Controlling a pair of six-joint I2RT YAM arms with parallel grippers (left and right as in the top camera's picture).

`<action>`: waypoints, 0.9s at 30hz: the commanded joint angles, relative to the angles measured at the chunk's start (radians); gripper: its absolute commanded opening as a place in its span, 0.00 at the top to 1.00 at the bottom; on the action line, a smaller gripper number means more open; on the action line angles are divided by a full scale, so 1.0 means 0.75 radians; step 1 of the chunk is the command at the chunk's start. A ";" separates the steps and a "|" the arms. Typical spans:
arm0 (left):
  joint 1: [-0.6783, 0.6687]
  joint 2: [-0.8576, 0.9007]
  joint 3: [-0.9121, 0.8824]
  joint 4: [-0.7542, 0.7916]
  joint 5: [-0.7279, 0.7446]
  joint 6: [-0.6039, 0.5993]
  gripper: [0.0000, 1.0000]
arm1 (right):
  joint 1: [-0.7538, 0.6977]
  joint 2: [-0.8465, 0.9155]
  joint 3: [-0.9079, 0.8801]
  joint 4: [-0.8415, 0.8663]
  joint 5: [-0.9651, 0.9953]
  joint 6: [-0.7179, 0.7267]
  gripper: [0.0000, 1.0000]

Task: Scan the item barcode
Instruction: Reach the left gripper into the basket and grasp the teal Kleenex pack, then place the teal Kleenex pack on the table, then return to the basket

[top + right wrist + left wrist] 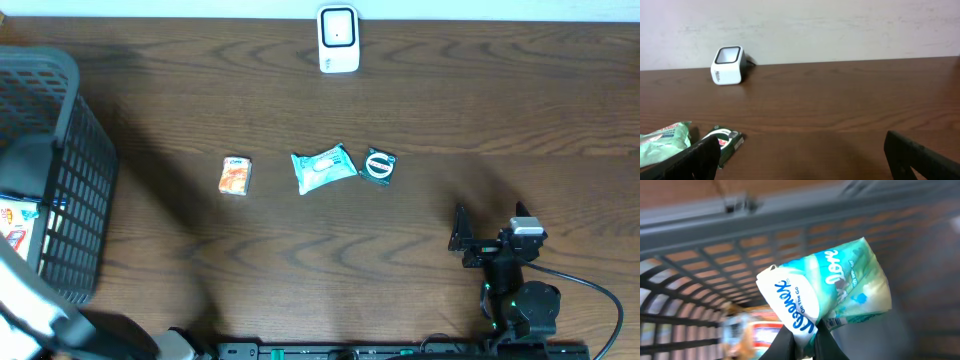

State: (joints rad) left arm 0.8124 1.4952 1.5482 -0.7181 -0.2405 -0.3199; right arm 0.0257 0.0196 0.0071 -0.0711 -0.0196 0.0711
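In the left wrist view my left gripper (807, 341) is shut on a teal and white tissue pack (830, 287), pinching its lower end between the dark fingers (787, 347). A small barcode (833, 322) shows on the pack's edge near the jaws. Grey basket mesh (700, 260) surrounds the pack. The white barcode scanner (338, 40) stands at the table's far edge, also seen from the right wrist as scanner (729, 65). My right gripper (468, 240) is raised at the front right, open and holding nothing (805, 160).
The grey basket (60, 150) stands at the left edge with other packets inside. On the table lie an orange packet (235, 176), a teal wipes pack (323, 168) and a green packet (378, 166). Brown wood stretches between these and the scanner.
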 commanded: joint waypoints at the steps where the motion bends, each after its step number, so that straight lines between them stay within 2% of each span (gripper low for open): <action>1: -0.047 -0.166 0.009 0.012 0.525 -0.148 0.93 | -0.006 0.000 -0.002 -0.005 -0.003 -0.012 0.01; 4: -0.154 -0.273 0.009 -0.017 0.872 -0.170 0.93 | -0.006 0.000 -0.002 -0.005 -0.003 -0.012 0.01; 7: -0.364 -0.313 0.009 -0.130 0.969 -0.169 0.93 | -0.006 0.000 -0.002 -0.005 -0.003 -0.012 0.01; 11: -0.725 -0.283 -0.015 -0.252 0.931 -0.063 0.93 | -0.006 0.000 -0.002 -0.005 -0.003 -0.012 0.01; 15: -1.082 -0.185 -0.101 -0.260 0.724 -0.065 0.93 | -0.006 0.000 -0.002 -0.005 -0.003 -0.012 0.01; 18: -1.264 -0.064 -0.155 -0.257 0.647 -0.070 0.93 | -0.006 0.000 -0.002 -0.005 -0.003 -0.012 0.01; 22: -1.400 0.123 -0.178 -0.252 0.555 -0.113 0.93 | -0.006 0.000 -0.002 -0.005 -0.003 -0.012 0.01; 27: -1.458 0.318 -0.178 -0.185 0.537 -0.141 0.93 | -0.006 0.000 -0.002 -0.005 -0.003 -0.012 0.01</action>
State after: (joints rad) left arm -0.2691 1.6722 1.4147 -0.8753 0.2085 -0.4015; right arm 0.0257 0.0196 0.0071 -0.0708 -0.0196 0.0711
